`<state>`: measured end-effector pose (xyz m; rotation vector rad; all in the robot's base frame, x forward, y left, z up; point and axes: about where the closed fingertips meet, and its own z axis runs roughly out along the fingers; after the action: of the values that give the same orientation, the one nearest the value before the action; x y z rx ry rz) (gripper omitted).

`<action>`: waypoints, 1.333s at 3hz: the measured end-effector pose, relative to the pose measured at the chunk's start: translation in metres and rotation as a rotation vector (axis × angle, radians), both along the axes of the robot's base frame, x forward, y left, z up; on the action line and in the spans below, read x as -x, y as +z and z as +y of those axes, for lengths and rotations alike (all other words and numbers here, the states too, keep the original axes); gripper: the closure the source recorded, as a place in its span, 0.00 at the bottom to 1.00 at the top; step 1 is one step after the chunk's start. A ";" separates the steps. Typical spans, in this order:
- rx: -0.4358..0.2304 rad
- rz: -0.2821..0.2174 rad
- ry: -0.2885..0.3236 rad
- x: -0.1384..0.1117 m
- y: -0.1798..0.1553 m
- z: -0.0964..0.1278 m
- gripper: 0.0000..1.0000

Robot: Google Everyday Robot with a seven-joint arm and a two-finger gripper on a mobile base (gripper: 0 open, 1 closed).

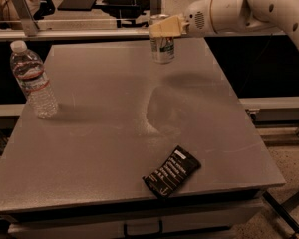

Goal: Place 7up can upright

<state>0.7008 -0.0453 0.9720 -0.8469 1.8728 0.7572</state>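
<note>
The 7up can, silvery with greenish markings, hangs upright above the far middle of the grey table. My gripper comes in from the upper right on the white arm and is shut on the can's top part. The can's bottom seems a little above the tabletop, with its shadow to the right of it.
A clear plastic water bottle stands upright at the table's left edge. A flat black snack packet lies near the front right. A metal rail and dark furniture run behind the table. The floor drops off past the right edge.
</note>
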 end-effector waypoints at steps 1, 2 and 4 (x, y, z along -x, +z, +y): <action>-0.017 -0.042 -0.034 -0.009 -0.015 -0.004 1.00; -0.030 -0.081 -0.055 -0.021 -0.033 -0.010 1.00; -0.056 -0.158 -0.103 -0.042 -0.061 -0.027 0.79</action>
<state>0.7430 -0.0718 0.9109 -0.7471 1.7332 0.6568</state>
